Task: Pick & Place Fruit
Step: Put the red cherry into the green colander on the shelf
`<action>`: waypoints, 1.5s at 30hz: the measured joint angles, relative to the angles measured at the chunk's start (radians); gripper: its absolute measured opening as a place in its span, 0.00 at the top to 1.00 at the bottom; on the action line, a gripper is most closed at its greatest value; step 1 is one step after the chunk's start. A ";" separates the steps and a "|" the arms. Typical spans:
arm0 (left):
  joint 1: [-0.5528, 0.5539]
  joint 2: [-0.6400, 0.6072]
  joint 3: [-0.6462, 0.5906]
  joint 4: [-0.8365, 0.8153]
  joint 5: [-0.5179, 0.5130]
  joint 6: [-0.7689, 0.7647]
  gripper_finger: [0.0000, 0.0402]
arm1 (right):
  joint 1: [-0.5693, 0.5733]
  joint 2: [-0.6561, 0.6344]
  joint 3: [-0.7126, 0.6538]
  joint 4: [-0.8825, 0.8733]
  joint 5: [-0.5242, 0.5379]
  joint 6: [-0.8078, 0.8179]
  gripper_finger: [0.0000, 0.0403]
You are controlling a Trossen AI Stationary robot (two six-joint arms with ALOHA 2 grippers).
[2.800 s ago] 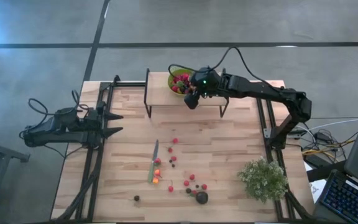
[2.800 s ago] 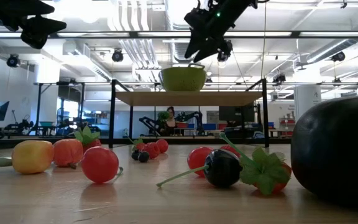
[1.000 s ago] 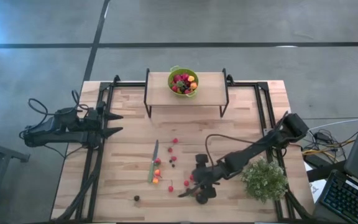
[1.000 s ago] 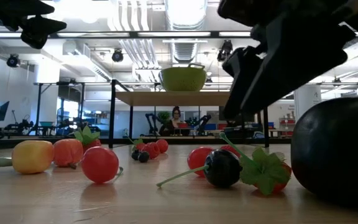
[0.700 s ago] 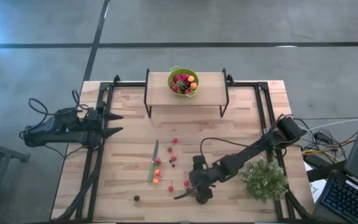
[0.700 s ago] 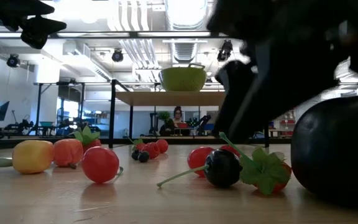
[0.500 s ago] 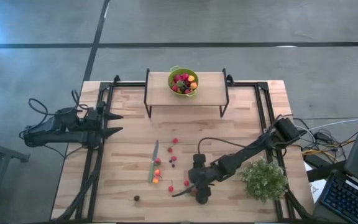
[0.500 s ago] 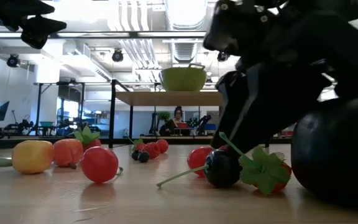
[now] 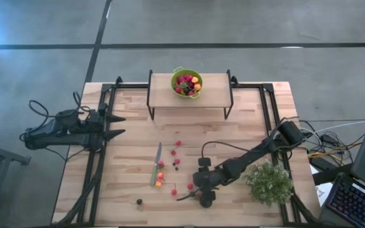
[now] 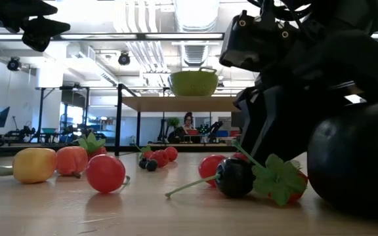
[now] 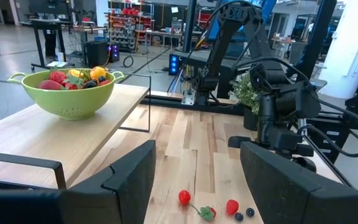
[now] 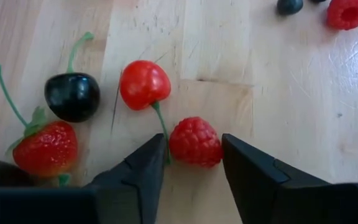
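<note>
**Right pincer down around a raspberry at the near edge of the worktop**

The right pincer [image 12: 191,163] is low over the pale wooden worktop [image 9: 246,126], near its front edge. Its two dark fingers [image 12: 138,171] stand on either side of a red bumpy raspberry [image 12: 195,142]. A narrow gap shows on each side of the berry, so the fingers are partly open and are not yet pressing it. Just beside the raspberry lies a smooth red cherry with a green stem [image 12: 144,84], and next to that a glossy black cherry [image 12: 73,96] and a red strawberry with green leaves [image 12: 45,148]. In the low view a big dark round fruit [image 10: 353,167] sits beside the same arm.

Farther toward the middle of the worktop, more small red and dark fruit pieces [image 9: 177,153] are scattered near a slim green-handled knife [image 9: 156,164]. A bushy pale-green plant [image 9: 268,182] stands at the right side.

At the far end, a green bowl filled with fruit [image 9: 187,82] stands on a raised wooden shelf [image 9: 214,88].

The left pincer [image 9: 118,125] waits at the left side of the worktop, its fingers partly open and empty.
</note>
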 joint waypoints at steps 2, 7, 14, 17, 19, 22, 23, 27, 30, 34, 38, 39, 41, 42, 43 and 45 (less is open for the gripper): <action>0.000 0.000 0.000 0.001 0.000 0.000 0.40 | 0.000 0.000 -0.001 0.007 0.000 -0.002 0.66; 0.000 0.000 0.000 0.000 0.000 0.000 0.40 | 0.000 0.002 -0.002 0.019 -0.002 0.018 0.72; 0.000 0.000 0.000 0.000 0.000 0.000 0.40 | -0.001 0.002 0.002 0.026 -0.025 0.023 0.74; 0.000 0.000 0.000 0.000 0.000 0.000 0.40 | -0.002 0.002 0.005 0.026 -0.030 0.045 0.71; 0.000 0.000 0.000 0.000 0.000 0.000 0.40 | -0.002 0.002 0.005 0.027 -0.031 0.047 0.68; 0.000 0.000 0.000 0.000 0.000 0.000 0.40 | -0.002 0.002 0.003 0.023 -0.044 0.049 0.64; 0.000 0.000 0.000 0.000 0.000 0.000 0.40 | -0.002 0.002 0.003 0.019 -0.055 0.049 0.62; 0.000 0.000 0.000 0.000 0.000 0.000 0.40 | -0.002 0.002 0.003 0.013 -0.064 0.049 0.57; 0.000 0.000 0.000 0.000 0.000 0.000 0.40 | -0.001 0.002 0.003 0.024 -0.065 0.049 0.54; 0.000 0.000 0.000 0.000 0.000 0.000 0.40 | -0.001 0.002 0.001 0.046 -0.070 0.049 0.51; 0.000 0.000 0.000 0.000 0.000 0.000 0.40 | -0.001 0.002 0.001 0.040 -0.075 0.084 0.49; 0.000 0.000 0.000 0.000 0.000 0.000 0.40 | -0.001 0.002 0.003 0.029 -0.075 0.105 0.49; 0.000 0.000 0.000 0.000 0.000 0.000 0.40 | -0.003 0.001 0.005 0.002 -0.075 0.135 0.49; 0.000 0.000 0.000 0.000 0.000 0.000 0.40 | -0.003 -0.001 0.006 -0.015 -0.074 0.150 0.50; 0.000 0.000 0.000 0.000 0.000 0.000 0.40 | -0.003 -0.002 0.006 -0.028 -0.074 0.158 0.51; 0.000 0.000 0.000 0.000 0.000 0.000 0.40 | -0.003 -0.003 0.006 -0.040 -0.072 0.162 0.52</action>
